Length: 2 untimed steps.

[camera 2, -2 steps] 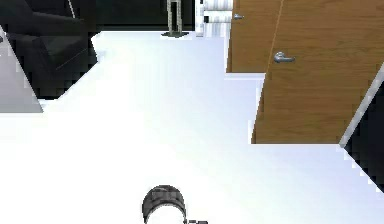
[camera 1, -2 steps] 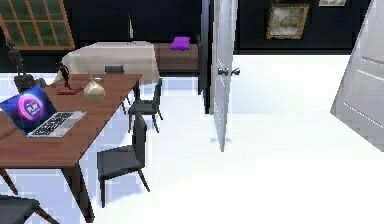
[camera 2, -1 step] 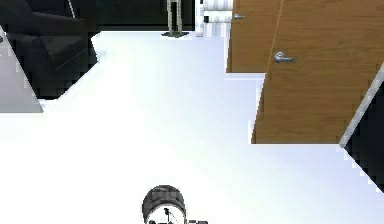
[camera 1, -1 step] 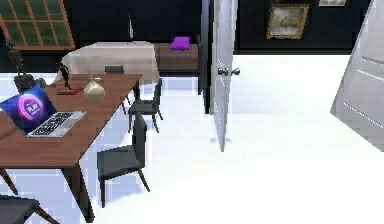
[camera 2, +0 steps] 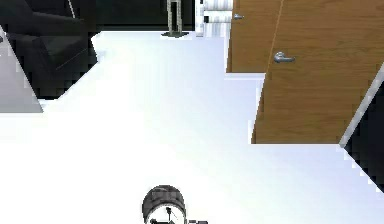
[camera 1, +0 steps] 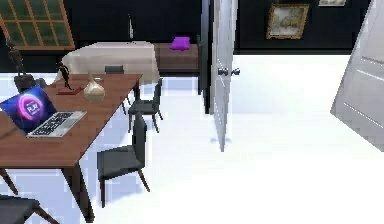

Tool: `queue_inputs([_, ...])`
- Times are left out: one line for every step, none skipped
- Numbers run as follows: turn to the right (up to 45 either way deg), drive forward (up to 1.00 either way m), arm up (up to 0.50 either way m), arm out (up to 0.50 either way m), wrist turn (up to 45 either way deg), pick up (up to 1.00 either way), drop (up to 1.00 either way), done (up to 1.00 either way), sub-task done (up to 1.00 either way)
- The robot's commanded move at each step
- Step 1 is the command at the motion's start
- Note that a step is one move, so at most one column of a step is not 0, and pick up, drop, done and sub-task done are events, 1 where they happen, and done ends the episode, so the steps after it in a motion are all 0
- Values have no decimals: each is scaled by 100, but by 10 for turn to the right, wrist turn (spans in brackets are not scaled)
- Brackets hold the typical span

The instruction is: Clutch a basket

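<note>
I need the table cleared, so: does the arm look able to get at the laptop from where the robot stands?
Probably not. The laptop lies on the table ahead, while the arm's side holds bare floor, an armchair and wooden doors.

— Light?
— Bright, even wash over the white floor (camera 2: 150,130); the dark wall (camera 1: 252,30) behind reads almost black.
— Glare?
— Only the laptop screen (camera 1: 28,106) glows; source possibly overhead.

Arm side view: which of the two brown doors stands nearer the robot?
The right-hand brown door, the one reaching lower in the picture; the other brown door stands farther out.
</note>
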Motion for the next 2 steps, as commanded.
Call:
queue_inputs([0, 0, -30, 0, 0, 0, 0, 0, 0])
queue_inputs([0, 0, 0, 0, 0, 100, 0, 0, 0])
